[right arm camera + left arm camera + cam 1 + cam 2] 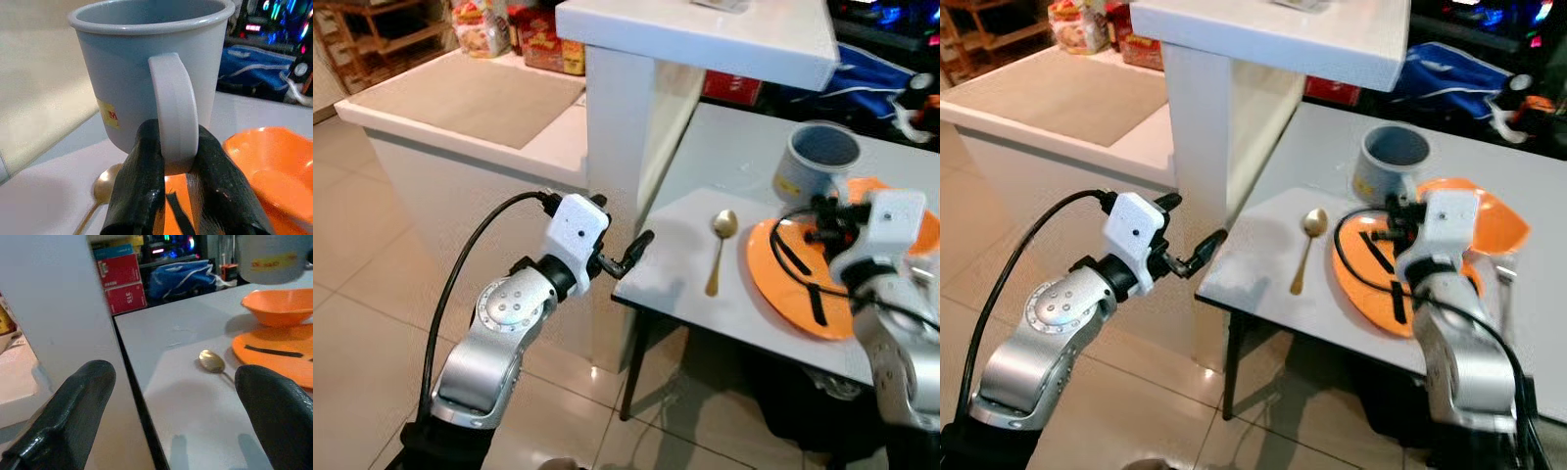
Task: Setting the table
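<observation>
A pale blue mug (818, 157) with a yellow label stands upright just beyond the orange plate (783, 284). My right gripper (173, 147) is shut on the mug's handle (173, 107), one finger on each side. Whether the mug rests on the table I cannot tell. A gold spoon (718, 250) lies on the white table (666, 264), left of the plate. An orange bowl (1494, 220) sits behind the plate, to its right. My left gripper (625, 235) hangs open at the table's left edge, nothing between its fingers (88, 387).
A white pillar under a raised counter (617, 137) stands against the table's left side. A low beige counter (460, 98) lies further left, with snack packets (480, 24) at its back. A blue bag (871, 73) is behind the table. Tiled floor lies below.
</observation>
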Motion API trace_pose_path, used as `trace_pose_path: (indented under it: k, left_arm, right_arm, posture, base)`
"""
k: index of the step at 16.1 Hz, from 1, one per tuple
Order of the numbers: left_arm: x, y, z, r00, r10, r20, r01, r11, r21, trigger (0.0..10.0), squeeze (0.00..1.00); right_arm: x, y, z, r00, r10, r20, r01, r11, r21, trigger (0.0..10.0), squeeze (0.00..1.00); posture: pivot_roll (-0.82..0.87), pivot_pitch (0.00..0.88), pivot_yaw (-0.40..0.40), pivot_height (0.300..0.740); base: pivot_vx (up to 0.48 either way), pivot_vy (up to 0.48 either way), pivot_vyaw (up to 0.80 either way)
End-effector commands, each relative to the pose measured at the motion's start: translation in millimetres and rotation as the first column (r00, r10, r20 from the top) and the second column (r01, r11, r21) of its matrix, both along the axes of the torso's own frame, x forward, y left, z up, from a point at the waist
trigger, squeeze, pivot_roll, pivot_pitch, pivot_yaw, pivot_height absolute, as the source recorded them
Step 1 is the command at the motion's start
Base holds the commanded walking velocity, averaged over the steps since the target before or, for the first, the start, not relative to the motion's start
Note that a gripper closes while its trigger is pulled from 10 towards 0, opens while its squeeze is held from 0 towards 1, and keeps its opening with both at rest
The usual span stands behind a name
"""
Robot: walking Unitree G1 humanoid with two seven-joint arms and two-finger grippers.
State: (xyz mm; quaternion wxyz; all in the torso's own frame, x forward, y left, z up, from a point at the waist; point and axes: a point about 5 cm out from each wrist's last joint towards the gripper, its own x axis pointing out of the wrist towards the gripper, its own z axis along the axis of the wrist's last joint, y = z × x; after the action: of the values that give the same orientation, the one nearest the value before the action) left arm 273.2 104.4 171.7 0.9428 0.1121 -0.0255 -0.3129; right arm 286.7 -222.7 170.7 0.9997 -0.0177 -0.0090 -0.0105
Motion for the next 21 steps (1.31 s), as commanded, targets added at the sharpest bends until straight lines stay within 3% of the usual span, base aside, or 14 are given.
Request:
trace_pose_path:
  k: [1, 6, 10, 14, 21]
  left_arm:
    - [-2.8, -2.6, 4, 0.999, -0.027, 0.018, 0.027, 1.000, -0.001, 10.0, 0.00]
    - [-8.1, -12.3, 9, 0.986, -0.165, 0.006, 0.165, 0.985, 0.041, 10.0, 0.00]
    - [-4.4, -19.3, 21, 0.975, -0.222, 0.027, 0.221, 0.974, 0.051, 10.0, 0.00]
    - [-8.6, -22.4, 25, 0.963, -0.268, 0.003, 0.267, 0.962, 0.056, 10.0, 0.00]
    - [-20.6, -18.6, 26, 0.962, -0.271, -0.036, 0.272, 0.961, 0.054, 10.0, 0.00]
  right_arm:
    - [6.1, -2.2, -2, 1.000, -0.012, -0.025, 0.012, 0.999, -0.034, 10.0, 0.00]
    - [63.5, -17.1, -24, 0.983, -0.109, -0.151, 0.101, 0.993, -0.058, 10.0, 0.00]
    - [96.1, -3.3, -11, 0.990, -0.038, -0.138, 0.048, 0.997, 0.064, 10.0, 0.00]
    - [109.4, 6.3, -7, 0.986, -0.039, -0.162, 0.045, 0.999, 0.032, 10.0, 0.00]
    - [108.5, 3.8, -19, 0.967, -0.088, -0.237, 0.082, 0.996, -0.034, 10.0, 0.00]
  posture:
    - [0.07, 0.000, -0.052, 0.740]
    - [0.11, 0.000, -0.058, 0.740]
    - [0.15, 0.024, -0.054, 0.740]
    - [0.16, 0.076, -0.041, 0.740]
    - [0.20, 0.165, -0.046, 0.740]
  base:
    - [0.000, 0.000, 0.00]
    - [0.000, 0.000, 0.00]
    - [0.000, 0.000, 0.00]
    - [0.000, 0.000, 0.00]
    - [0.000, 0.000, 0.00]
